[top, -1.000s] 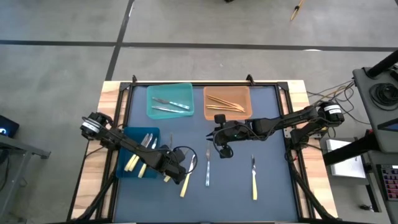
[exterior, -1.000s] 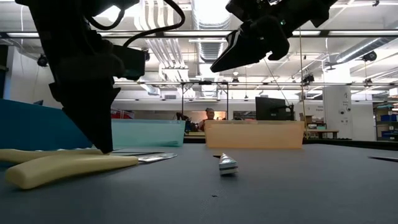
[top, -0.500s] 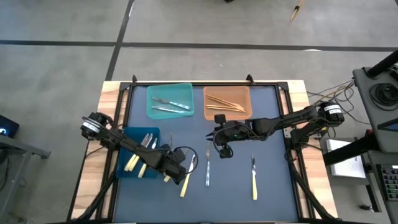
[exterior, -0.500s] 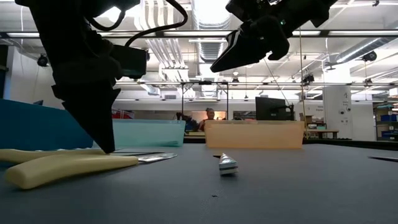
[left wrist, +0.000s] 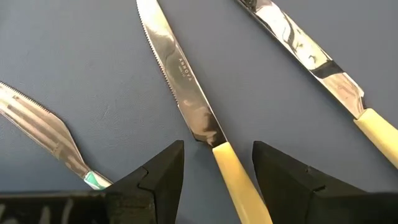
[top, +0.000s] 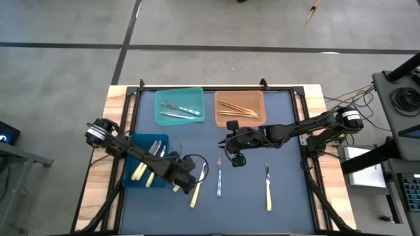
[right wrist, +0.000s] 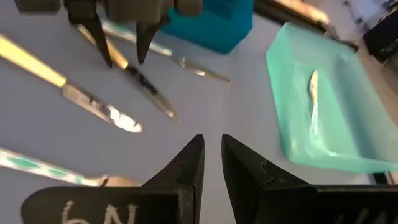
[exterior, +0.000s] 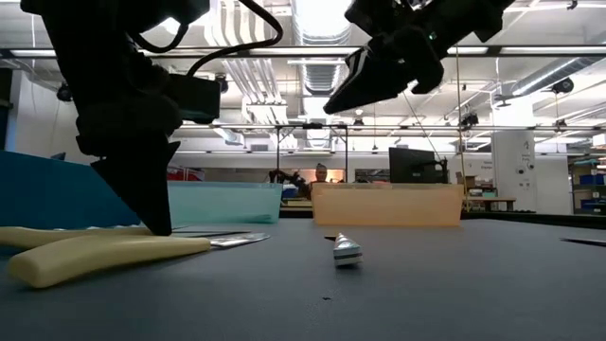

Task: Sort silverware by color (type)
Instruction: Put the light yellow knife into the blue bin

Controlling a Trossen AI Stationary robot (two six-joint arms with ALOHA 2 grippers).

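Yellow-handled knife, lower left of the high view, not yet gripped.
Nothing has shifted this past second: your left gripper straddles its handle, fingers apart; right gripper hovers mid-frame, fingers nearly together, empty. Sorting stalls.

The left arm reaches in low from the left edge, its pincer pointing down with both fingers partly open. The right arm stretches in from the right, its pincer raised, fingers nearly closed, gripping nothing.
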